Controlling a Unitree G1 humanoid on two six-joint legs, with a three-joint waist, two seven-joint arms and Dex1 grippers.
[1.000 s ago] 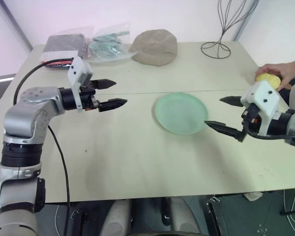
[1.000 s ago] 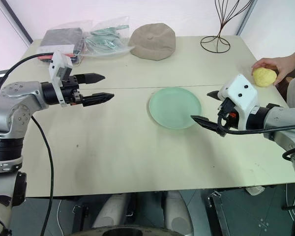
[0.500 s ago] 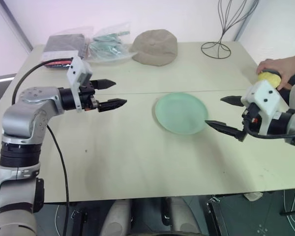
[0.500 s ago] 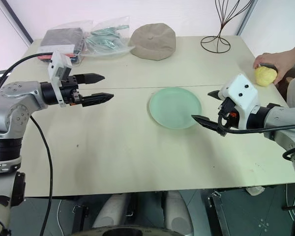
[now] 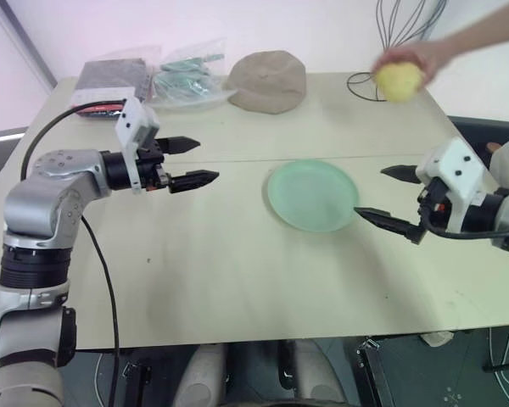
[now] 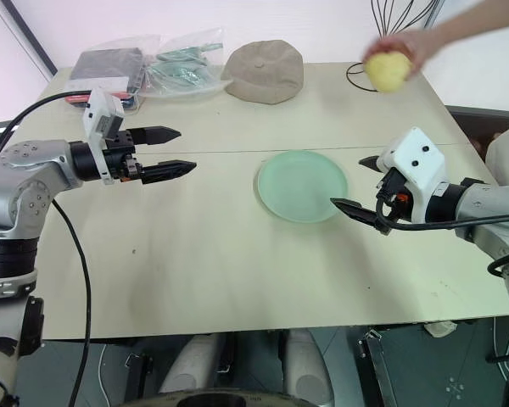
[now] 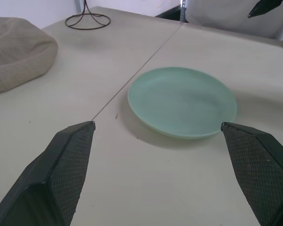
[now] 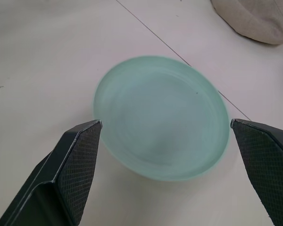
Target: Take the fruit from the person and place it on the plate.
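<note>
handover step, not yet made: the person's hand (image 6: 411,44) holds the fruit (image 6: 387,71) up in the air, beyond the plate (image 5: 312,195) and over the far right of the surface (image 5: 237,271). the fruit is roundish, with no clear long axis. both the left pincer (image 5: 189,162) and the right pincer (image 5: 392,198) are spread wide and empty, flanking the plate. next, the left pincer should probably reach up to the fruit.

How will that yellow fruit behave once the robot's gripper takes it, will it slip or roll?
The fruit, held up in the person's hand, looks roundish, so it would probably roll if set down carelessly. Its bumpy skin likely gives the fingers some grip. The plate is shallow, so its low rim may only partly stop a roll.
</note>
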